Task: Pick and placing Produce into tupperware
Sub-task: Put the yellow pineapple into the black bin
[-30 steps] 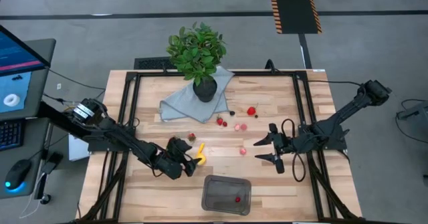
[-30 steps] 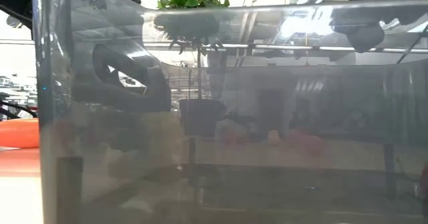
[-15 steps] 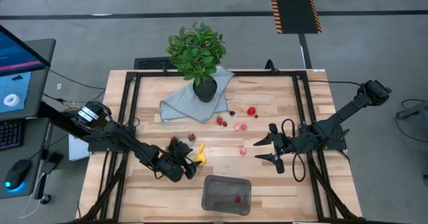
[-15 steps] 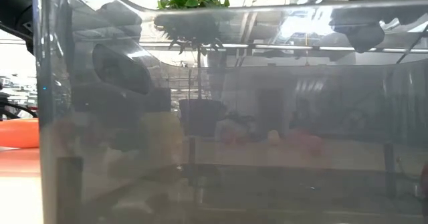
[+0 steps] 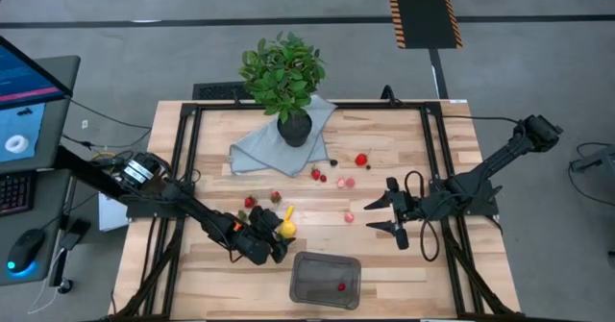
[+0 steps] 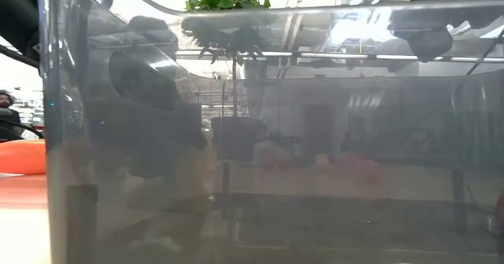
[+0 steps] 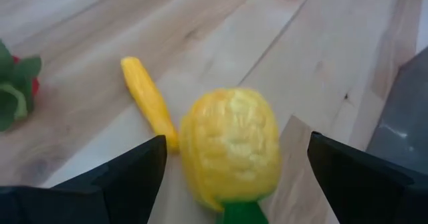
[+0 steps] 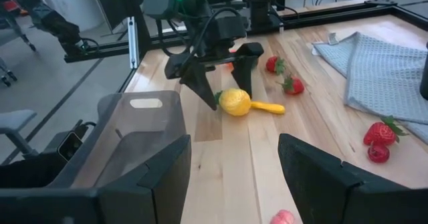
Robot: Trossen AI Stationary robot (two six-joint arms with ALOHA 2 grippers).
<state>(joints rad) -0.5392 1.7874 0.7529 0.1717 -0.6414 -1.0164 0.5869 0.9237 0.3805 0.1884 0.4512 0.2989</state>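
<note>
**Left gripper spread around the lemon, right arm waiting**

The left gripper (image 5: 272,242) is low over the pale wooden table (image 5: 384,139), its two dark fingers (image 7: 127,177) standing wide apart. Between them, just ahead of the fingertips, sits the round yellow toy lemon with a green stem end (image 7: 231,147). The wrist view shows clear gaps on both sides of the lemon, so neither finger touches it. The slim yellow toy banana (image 7: 148,102) lies against the lemon's far side, reaching away from the gripper. Left of the banana, close to the gripper, lie two red toy strawberries with green tops (image 8: 281,75).

The small rectangular clear plastic tub with rounded corners (image 5: 326,280) stands just beside the left gripper, on the side toward the table's near edge. One small red piece of produce (image 5: 341,286) already lies in it. In the low view the tub's grey wall (image 6: 315,138) fills nearly the whole picture.

The right gripper (image 5: 393,215) hangs over the table well apart from the lemon, with its fingers parted and nothing between them. Just ahead of it lies a pink berry (image 5: 349,217). More small red and pink pieces (image 5: 338,171) are scattered between it and the light blue-grey cloth (image 5: 259,149). On that cloth stands a leafy green plant in a black pot (image 5: 284,82), far from both grippers.
</note>
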